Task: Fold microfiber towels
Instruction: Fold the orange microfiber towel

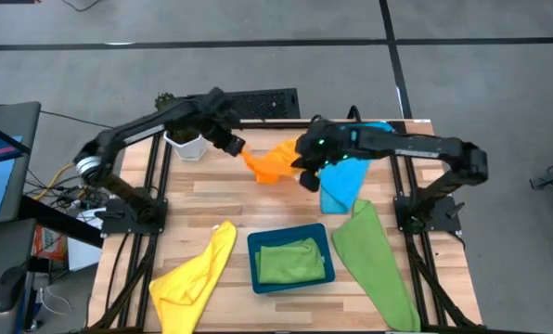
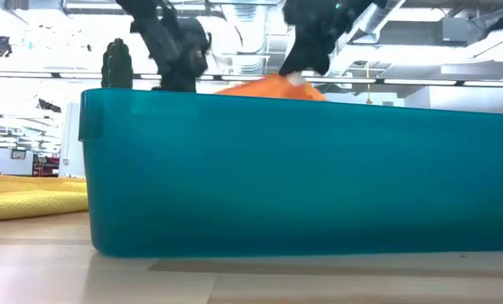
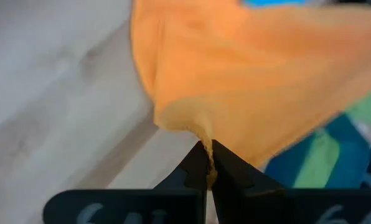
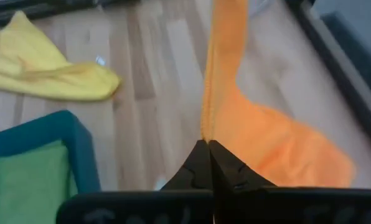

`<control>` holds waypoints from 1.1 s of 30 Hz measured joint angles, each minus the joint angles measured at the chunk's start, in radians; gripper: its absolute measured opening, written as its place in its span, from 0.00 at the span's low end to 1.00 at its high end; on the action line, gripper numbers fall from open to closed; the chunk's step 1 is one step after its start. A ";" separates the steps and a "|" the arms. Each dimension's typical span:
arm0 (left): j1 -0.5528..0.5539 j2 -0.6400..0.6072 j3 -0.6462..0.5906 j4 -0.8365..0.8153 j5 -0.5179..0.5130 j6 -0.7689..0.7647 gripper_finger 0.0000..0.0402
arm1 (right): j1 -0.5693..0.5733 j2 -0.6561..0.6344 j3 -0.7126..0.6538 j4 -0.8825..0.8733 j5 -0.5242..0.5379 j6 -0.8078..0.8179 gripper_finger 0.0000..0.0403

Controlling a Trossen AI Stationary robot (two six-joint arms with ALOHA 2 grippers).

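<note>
The orange towel (image 1: 275, 162) is held up over the far middle of the table between my two grippers. My left gripper (image 1: 236, 147) is shut on its left end and my right gripper (image 1: 306, 173) is shut on its right side. In the low view the orange towel (image 2: 273, 87) shows above the tray's rim, under both arms. A blue towel (image 1: 346, 182) lies under the right arm. A green towel (image 1: 374, 264) lies at the near right, and a yellow towel (image 1: 198, 274) at the near left. Another green towel (image 1: 290, 261) lies folded in the teal tray (image 1: 254, 269). My left gripper pinches a bunched corner of the orange towel (image 3: 201, 140) between its two fingertips (image 3: 226, 168), coming slanting down from the table's left. The cloth spreads away from the pinch and hangs slack. My right gripper pinches an edge of the orange towel (image 4: 205, 134) between its two shut fingers (image 4: 226, 165), slanting down from the right. From the pinch the edge runs on as a narrow fold, and the rest (image 4: 285, 149) sags beside it. Whether the towel's low part touches the table I cannot tell.
A white pot with a small cactus (image 1: 186, 144) stands at the far left, close to the left gripper. A black keyboard-like thing (image 1: 263, 102) lies beyond the far edge. The teal tray (image 2: 302, 177) fills the low view. Bare wood (image 1: 258, 209) shows mid-table.
</note>
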 joint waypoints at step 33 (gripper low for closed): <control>0.183 0.234 0.870 -0.219 -0.315 0.273 0.00 | -0.428 0.117 0.508 0.005 0.087 -0.417 0.01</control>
